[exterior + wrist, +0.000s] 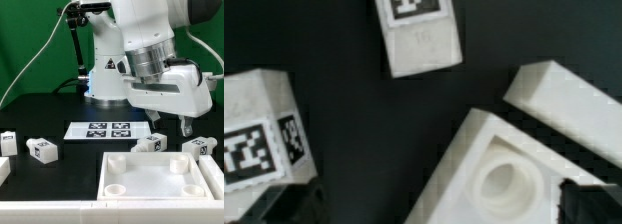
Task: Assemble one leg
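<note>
exterior: front-on, wide | wrist: downward, close | shared: panel corner (socketed)

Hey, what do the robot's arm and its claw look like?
The arm is smooth, rounded white casing, with a ribbed grey ring at the wrist. The claw has a boxy white body and short dark fingers. A thin black cable hangs beside the base.

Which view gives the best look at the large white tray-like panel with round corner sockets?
The exterior view: the large white tray-like panel shows most of its outline and several sockets there. The wrist view shows only one corner of it, close up, with a single round socket.
</note>
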`<act>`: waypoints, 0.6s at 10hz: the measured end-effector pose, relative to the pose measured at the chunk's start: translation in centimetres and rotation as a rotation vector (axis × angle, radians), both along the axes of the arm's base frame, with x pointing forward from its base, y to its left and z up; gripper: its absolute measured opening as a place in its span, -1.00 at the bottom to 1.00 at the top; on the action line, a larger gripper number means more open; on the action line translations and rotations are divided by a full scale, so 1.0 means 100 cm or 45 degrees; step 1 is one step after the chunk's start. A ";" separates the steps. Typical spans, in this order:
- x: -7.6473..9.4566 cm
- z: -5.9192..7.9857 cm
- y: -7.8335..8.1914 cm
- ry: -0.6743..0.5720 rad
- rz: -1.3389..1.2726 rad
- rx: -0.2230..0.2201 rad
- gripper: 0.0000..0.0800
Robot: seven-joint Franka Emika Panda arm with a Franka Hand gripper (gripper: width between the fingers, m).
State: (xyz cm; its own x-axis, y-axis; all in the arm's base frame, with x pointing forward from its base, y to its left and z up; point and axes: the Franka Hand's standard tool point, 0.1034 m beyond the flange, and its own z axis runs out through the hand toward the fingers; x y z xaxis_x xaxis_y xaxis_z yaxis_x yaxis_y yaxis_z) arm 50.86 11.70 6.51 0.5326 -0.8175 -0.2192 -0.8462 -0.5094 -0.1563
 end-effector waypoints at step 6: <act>0.012 0.007 -0.001 0.198 0.215 0.296 0.62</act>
